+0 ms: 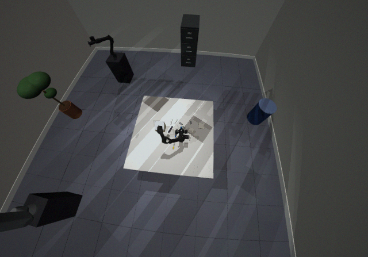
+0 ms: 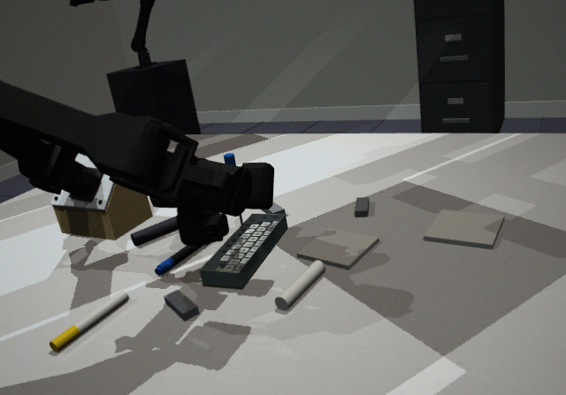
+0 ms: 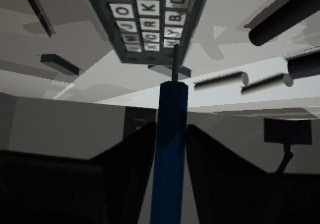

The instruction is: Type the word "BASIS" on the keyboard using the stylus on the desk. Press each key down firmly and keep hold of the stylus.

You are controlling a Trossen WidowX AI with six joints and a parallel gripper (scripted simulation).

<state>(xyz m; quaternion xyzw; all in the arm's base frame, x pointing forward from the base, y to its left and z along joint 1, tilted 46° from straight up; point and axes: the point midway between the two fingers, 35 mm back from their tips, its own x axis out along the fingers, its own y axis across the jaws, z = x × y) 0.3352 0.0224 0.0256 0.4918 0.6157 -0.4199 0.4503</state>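
The keyboard (image 2: pixel 224 278) (image 3: pixel 142 14) lies on the desk, a dark slab with rows of white keys. My gripper (image 3: pixel 171 129) is shut on the stylus (image 2: pixel 229 158) (image 3: pixel 171 159), a blue rod with a thin dark tip; its fingers are hidden behind the hand in the exterior view. In the wrist view the tip overlaps the lowest key of the right-hand row, the Y key. The B key (image 3: pixel 175 18) is farther up that row. Contact between tip and key cannot be told. The S, A and I keys are not legible.
Beside the keyboard lie a white cylinder (image 2: pixel 300 284), a grey block (image 2: pixel 181 304), a black pen with a blue end (image 2: pixel 164 265) and a black cylinder (image 2: pixel 149 235). A yellow-ended marker (image 2: pixel 91 320), a wooden box (image 2: pixel 130 208) and flat pads (image 2: pixel 338 246) (image 2: pixel 463 227) are farther off.
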